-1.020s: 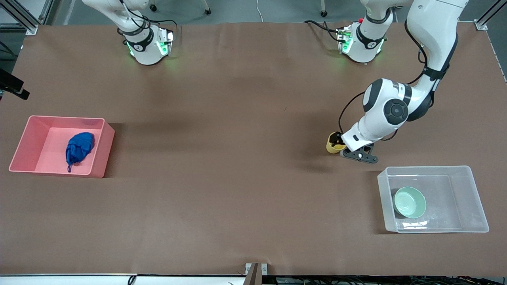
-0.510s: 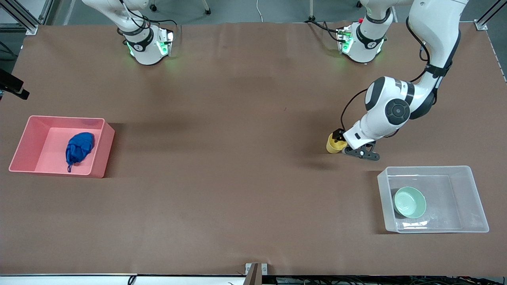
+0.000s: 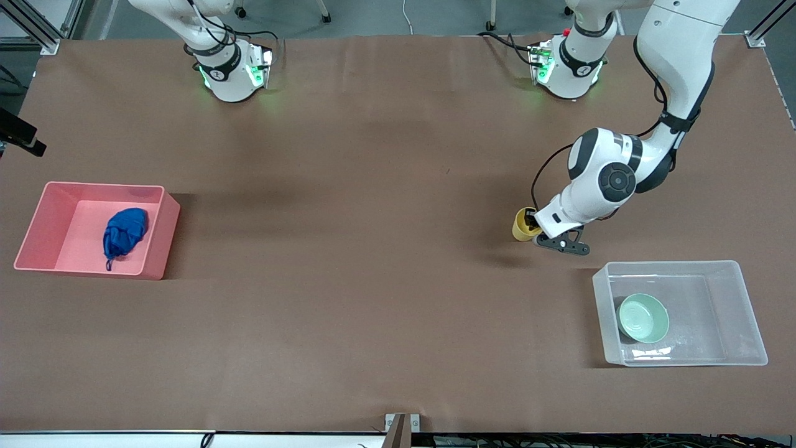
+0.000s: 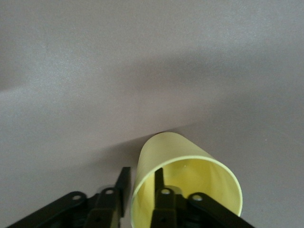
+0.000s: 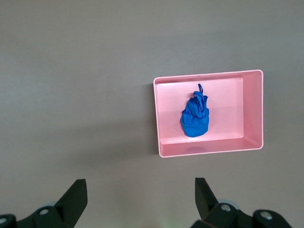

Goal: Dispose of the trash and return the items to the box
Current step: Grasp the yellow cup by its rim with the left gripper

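The yellow cup stands on the table, farther from the front camera than the clear box. My left gripper is low at the cup, open narrowly. One finger is inside the cup and the other finger is outside, with the wall between them and a small gap showing. The mint-green bowl lies in the clear box. The blue wad lies in the pink bin; it also shows in the right wrist view. My right gripper is open and empty, high over the table.
The pink bin sits toward the right arm's end of the table, the clear box toward the left arm's end. Both arm bases stand along the table's edge farthest from the front camera. Brown table cover lies between the bins.
The left arm's elbow and wrist have shifted slightly while its gripper stays at the cup. The cup has barely moved. The right arm has not moved.
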You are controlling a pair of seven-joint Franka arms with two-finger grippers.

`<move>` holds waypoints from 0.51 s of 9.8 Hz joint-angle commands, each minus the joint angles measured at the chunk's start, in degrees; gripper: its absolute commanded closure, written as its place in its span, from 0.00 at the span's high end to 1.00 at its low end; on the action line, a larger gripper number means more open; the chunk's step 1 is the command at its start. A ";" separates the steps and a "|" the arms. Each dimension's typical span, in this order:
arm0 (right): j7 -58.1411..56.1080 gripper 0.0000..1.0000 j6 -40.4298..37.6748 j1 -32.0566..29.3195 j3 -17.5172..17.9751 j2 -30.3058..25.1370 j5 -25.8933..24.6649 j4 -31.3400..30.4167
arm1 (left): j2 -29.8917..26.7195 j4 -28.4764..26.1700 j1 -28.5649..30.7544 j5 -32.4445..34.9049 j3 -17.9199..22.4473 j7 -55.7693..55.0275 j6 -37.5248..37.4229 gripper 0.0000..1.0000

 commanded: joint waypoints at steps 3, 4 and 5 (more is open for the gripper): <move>-0.48 1.00 -0.12 -0.29 0.04 -1.27 0.37 -1.14 | -1.21 2.67 1.80 1.62 0.09 -0.05 -0.13 0.00; -0.48 1.00 -0.12 -0.29 0.04 -1.27 0.37 -1.14 | -2.00 4.69 1.90 1.62 0.18 0.04 -3.01 0.00; -0.48 1.00 -0.12 -0.29 0.04 -1.27 0.37 -1.14 | -1.93 10.19 2.16 1.62 0.35 0.39 -9.56 0.00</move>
